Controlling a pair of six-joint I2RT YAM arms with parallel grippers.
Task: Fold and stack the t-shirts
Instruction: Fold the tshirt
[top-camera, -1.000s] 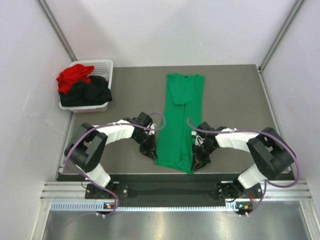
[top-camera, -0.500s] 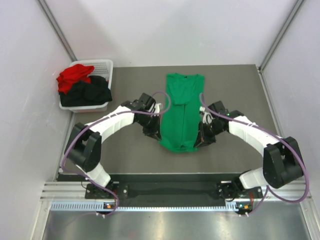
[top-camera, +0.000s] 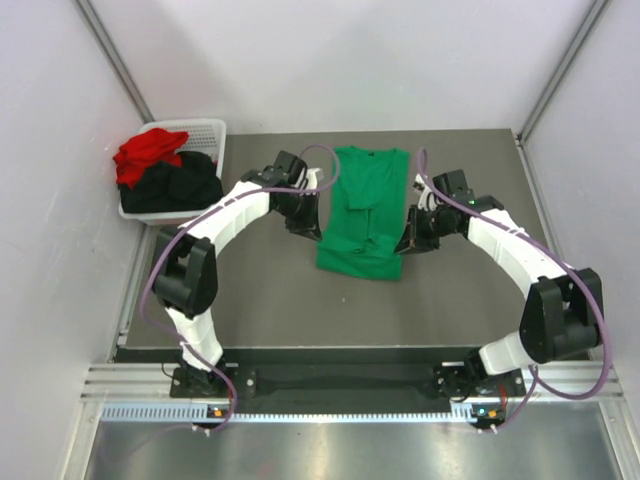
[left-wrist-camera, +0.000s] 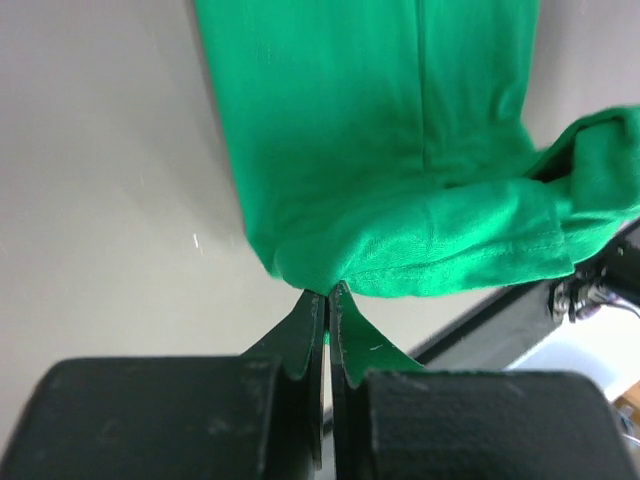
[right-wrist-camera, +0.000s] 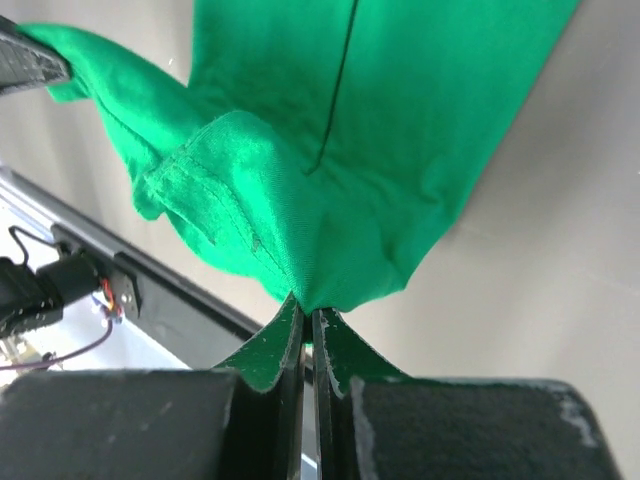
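Observation:
The bright green t-shirt (top-camera: 362, 215) lies as a long narrow strip on the grey table, its near end lifted and doubled back over the middle. My left gripper (top-camera: 312, 228) is shut on the strip's left bottom corner (left-wrist-camera: 300, 262). My right gripper (top-camera: 408, 243) is shut on the right bottom corner (right-wrist-camera: 320, 270). Both hold the hem above the lower layer. The red t-shirt (top-camera: 148, 153) and the black t-shirt (top-camera: 180, 186) lie crumpled in the white basket (top-camera: 207, 131) at the back left.
The grey table (top-camera: 270, 300) is walled by white panels on the left, back and right. The basket stands at its back left corner. A metal rail (top-camera: 340, 385) runs along the near edge by the arm bases.
Both grippers have carried the green shirt's near hem away from the front edge towards the collar, so the strip now lies doubled and much shorter.

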